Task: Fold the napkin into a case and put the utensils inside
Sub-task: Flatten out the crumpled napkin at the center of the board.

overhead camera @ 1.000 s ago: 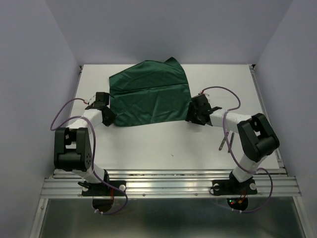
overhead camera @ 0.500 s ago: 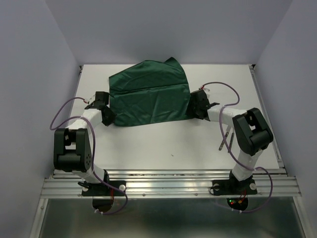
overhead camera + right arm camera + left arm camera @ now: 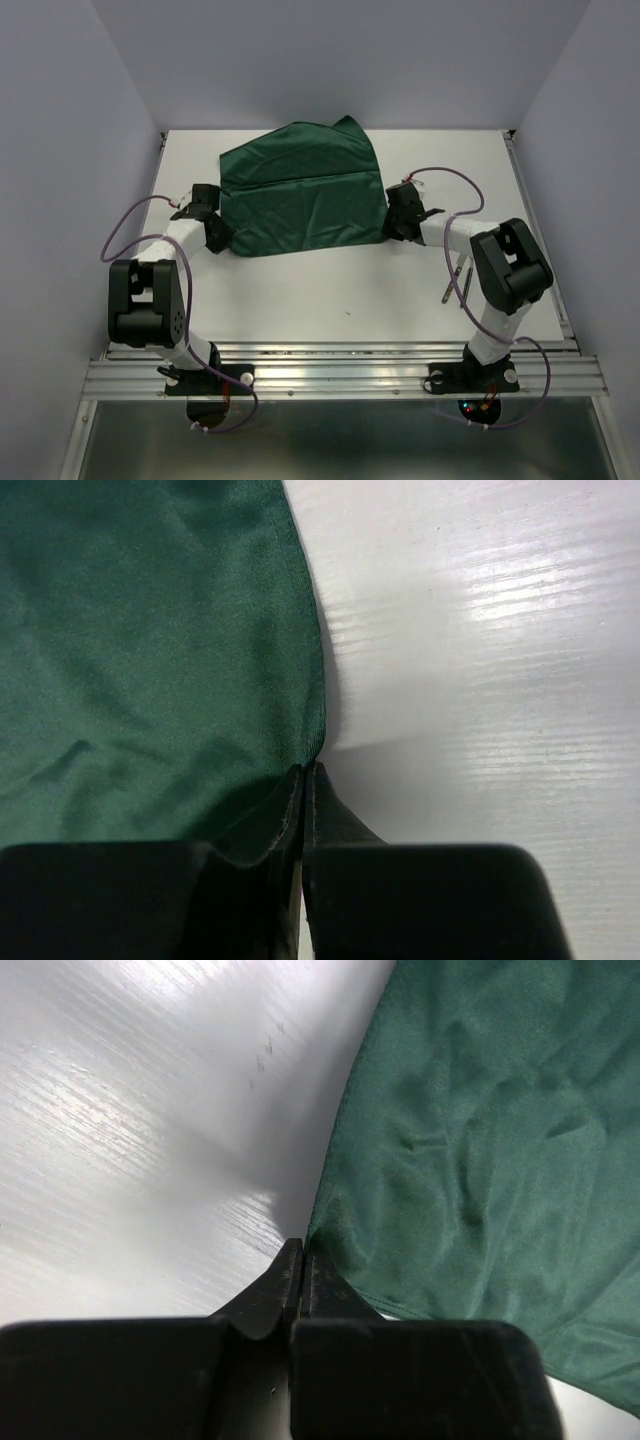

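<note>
The napkin [image 3: 300, 195] is spread on the table [image 3: 330, 290], with a crease across it and its far right corner peaked. Its near left corner is pinched by the left gripper [image 3: 218, 235], whose jaws are pressed fully together on the hem. Its near right corner is pinched in the same way by the right gripper [image 3: 392, 222], with only a sliver of cloth between the closed jaws.

The risk lies in how little cloth is caught. Only the very edge is held on each side, so a corner could be pulled free once the fold is lifted, and the cloth would drop crooked. If the corners are carried unevenly, the fold would be skewed and the case left twisted. The whole napkin could also be dragged across the smooth top rather than folded.

To the napkin's right and nearer the bases, a slim object, probably the utensils [image 3: 448, 287], is partly hidden by the right arm.

The table is white, glossy and faintly grained. The napkin is enclosed by plain pale walls [image 3: 60, 120] on three sides, and a metal rail [image 3: 340, 375] is fixed on the fourth.
</note>
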`<state>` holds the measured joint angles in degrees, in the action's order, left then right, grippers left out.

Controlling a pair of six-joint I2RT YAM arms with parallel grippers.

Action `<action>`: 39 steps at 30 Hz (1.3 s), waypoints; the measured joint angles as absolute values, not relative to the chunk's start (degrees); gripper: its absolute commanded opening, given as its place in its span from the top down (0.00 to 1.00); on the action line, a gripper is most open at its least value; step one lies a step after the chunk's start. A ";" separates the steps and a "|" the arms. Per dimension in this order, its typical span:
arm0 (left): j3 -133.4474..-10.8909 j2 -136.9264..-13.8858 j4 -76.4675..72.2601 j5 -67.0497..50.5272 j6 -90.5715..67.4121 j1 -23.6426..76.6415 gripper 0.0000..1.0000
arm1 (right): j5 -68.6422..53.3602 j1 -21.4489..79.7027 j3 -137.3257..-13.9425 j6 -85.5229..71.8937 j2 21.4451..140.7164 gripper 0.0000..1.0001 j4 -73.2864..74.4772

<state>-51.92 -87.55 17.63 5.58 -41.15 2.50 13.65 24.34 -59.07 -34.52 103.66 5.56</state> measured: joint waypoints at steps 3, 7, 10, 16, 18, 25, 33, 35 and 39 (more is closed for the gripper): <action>-53.12 -87.44 18.68 4.95 -40.56 2.50 1.00 | 13.32 24.34 -59.07 -34.13 101.27 0.99 6.87; -58.52 -85.43 21.19 3.84 -38.24 2.50 1.00 | 14.41 24.21 -59.96 -32.73 93.84 0.99 8.38; -66.61 -82.48 22.90 3.09 -35.92 2.50 1.00 | 16.16 23.92 -63.35 -31.22 87.31 0.99 9.19; -84.53 -75.68 23.62 1.85 -31.03 2.50 1.00 | 20.27 23.57 -72.12 -27.44 75.75 0.99 9.91; -89.56 -73.12 23.53 1.34 -29.56 2.50 1.00 | 21.19 23.57 -74.76 -26.39 72.36 0.99 9.87; -100.36 -65.19 22.35 -1.61 -26.79 2.76 1.00 | 20.69 23.73 -81.10 -23.94 62.81 0.99 9.91; -106.34 -59.72 21.71 -5.74 -25.61 3.20 1.00 | 16.75 24.08 -84.58 -23.33 53.63 0.99 10.04; -107.24 -59.18 21.71 -6.48 -25.28 3.27 1.00 | 15.79 24.08 -84.97 -23.33 51.92 0.99 10.11; -107.42 -57.52 22.55 -7.92 -24.84 3.27 1.00 | 14.50 24.08 -85.10 -23.40 49.17 0.99 10.59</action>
